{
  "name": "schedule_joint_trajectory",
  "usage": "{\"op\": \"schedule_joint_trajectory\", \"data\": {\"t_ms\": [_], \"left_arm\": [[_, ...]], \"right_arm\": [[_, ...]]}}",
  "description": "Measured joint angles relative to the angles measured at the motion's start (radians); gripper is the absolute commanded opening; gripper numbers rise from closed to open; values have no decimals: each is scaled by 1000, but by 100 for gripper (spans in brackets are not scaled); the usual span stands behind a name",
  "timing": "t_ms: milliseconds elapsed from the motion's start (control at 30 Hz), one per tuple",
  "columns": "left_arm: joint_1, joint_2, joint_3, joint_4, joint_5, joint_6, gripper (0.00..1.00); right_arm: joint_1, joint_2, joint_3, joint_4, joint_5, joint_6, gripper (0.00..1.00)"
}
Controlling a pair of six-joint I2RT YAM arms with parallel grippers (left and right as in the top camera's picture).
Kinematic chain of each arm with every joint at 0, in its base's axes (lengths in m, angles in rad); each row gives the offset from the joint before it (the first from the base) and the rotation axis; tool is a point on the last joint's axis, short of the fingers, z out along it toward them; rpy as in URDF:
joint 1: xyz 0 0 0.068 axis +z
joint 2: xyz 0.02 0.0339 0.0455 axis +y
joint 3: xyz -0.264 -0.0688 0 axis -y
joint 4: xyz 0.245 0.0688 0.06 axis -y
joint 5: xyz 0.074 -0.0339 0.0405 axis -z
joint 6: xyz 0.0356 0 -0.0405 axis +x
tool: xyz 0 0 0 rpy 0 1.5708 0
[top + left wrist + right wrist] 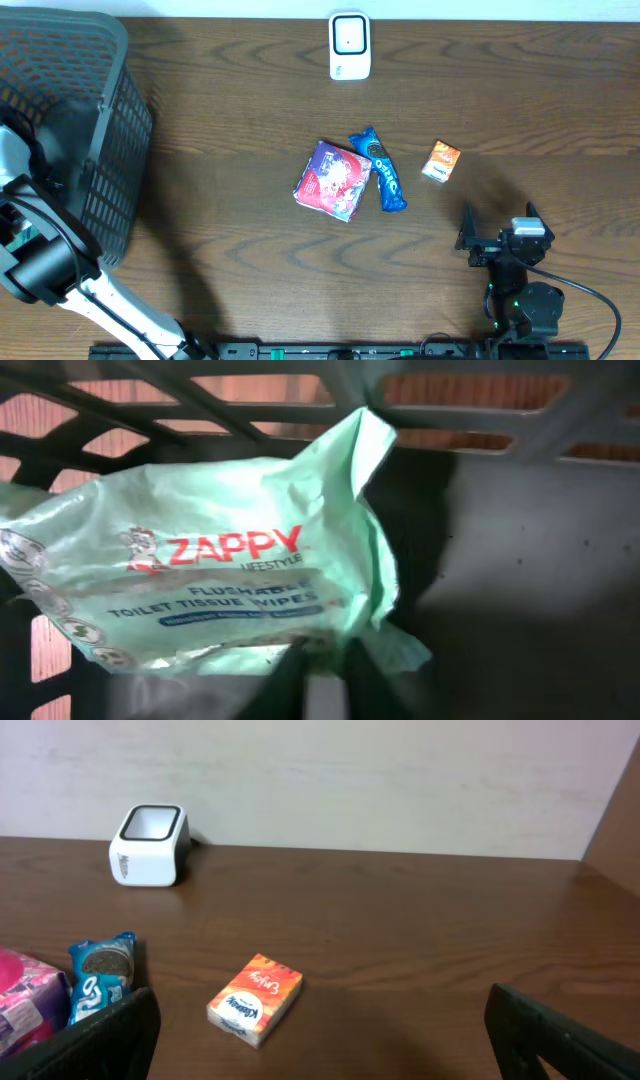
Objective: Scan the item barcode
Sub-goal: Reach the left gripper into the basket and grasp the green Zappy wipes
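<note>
Close against the left wrist lens lies a pale green plastic pack of wipes (pixel 200 560), its red "Zappy" lettering and the line "flushable toilet tissue wipes" facing the camera. It sits inside the dark grey plastic mesh basket (pixel 120 120), leaning against the lattice wall, with one crumpled corner sticking up toward the rim. The left gripper (pixel 322 685) is closed at the bottom of that view, and the pack's lower flap appears to be pinched between its blurred fingers. An edge is a sensible hold on a soft, slack packet that offers no firm body to clamp. No barcode shows on the printed face, so it is probably on the hidden side.

From above, the basket stands at the left end of the brown wooden table (pixel 230 100), and the left arm reaches down into it, hiding the pack from that camera. The white box-shaped barcode scanner (pixel 350 45) sits at the far edge, midway along and well apart from the basket, with its window facing up. The pack will be let go and left in the basket.

Three other items wait in the middle: a pink and purple square packet (pixel 333 180) touching a blue Oreo biscuit wrapper (pixel 378 170), and near them a small orange and white carton (pixel 441 161). The right gripper (pixel 322 1010) hangs well above the table near the front edge with its jaws spread wide and nothing between them, parked out of the way.
</note>
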Motion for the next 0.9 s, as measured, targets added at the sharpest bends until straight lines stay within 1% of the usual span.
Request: {"op": "schedule_joint_trajectory", "data": {"t_ms": [267, 367, 467, 600, 633, 667, 700, 767, 800, 900], "left_arm": [[0, -3, 0, -42, 1, 16, 7], [-4, -31, -2, -62, 3, 19, 7], [-18, -117, -9, -66, 2, 20, 7], [-68, -302, -9, -61, -5, 24, 8], [-83, -348, -9, -61, -5, 24, 12], [-95, -385, -9, -61, -5, 24, 27], [-104, -418, -8, -61, -5, 31, 50], [-109, -450, -6, -67, -9, 35, 79], [-107, -451, -6, -68, -13, 36, 81], [-95, -420, -10, -69, -25, 39, 82]], "right_arm": [[0, 0, 0, 0, 0, 0, 99], [0, 0, 0, 0, 0, 0, 99], [0, 0, 0, 0, 0, 0, 99], [0, 0, 0, 0, 0, 0, 99], [0, 0, 0, 0, 0, 0, 99], [0, 0, 0, 0, 0, 0, 99], [0, 0, 0, 0, 0, 0, 99], [0, 0, 0, 0, 0, 0, 99], [0, 0, 0, 0, 0, 0, 99], [0, 0, 0, 0, 0, 0, 99]]}}
